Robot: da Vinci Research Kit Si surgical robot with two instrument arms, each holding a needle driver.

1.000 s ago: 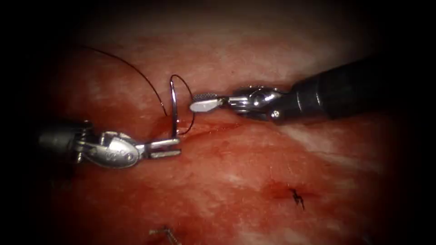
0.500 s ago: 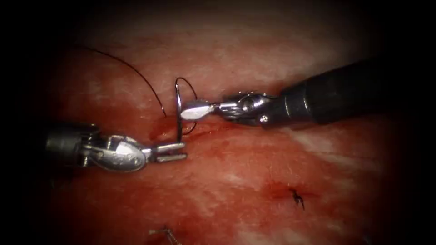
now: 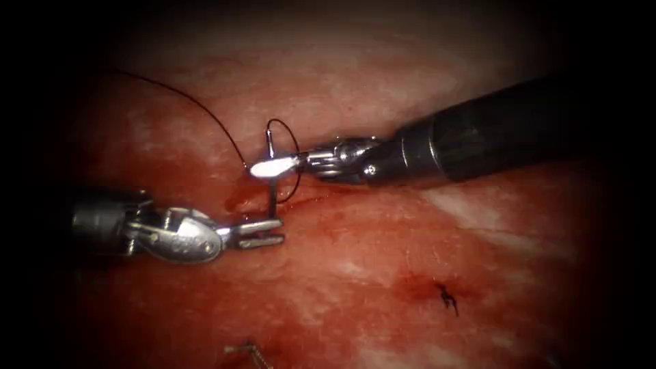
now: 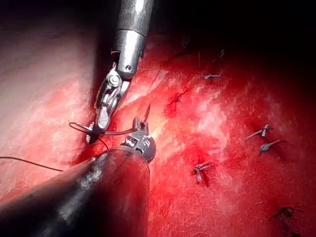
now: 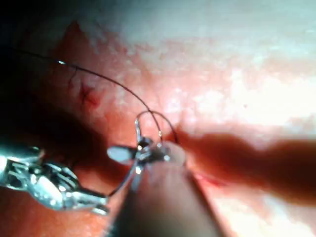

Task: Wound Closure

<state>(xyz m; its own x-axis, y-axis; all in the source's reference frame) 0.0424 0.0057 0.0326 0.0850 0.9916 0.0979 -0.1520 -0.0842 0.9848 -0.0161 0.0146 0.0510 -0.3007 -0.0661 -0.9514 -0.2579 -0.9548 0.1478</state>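
Needle [image 3: 272,179]: stiff, slippery; I judge mid-curve grips best. Left pincer [image 3: 260,233] pinches its lower end; right pincer [image 3: 273,166] pinches higher.

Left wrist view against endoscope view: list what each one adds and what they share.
The left wrist view adds several cut thread ends scattered over the tissue. The endoscope view adds the thread running far up to the left. Shared: the left tool holds the needle at its lower end, the right tool grips mid-curve, and the needle looks out of the tissue.
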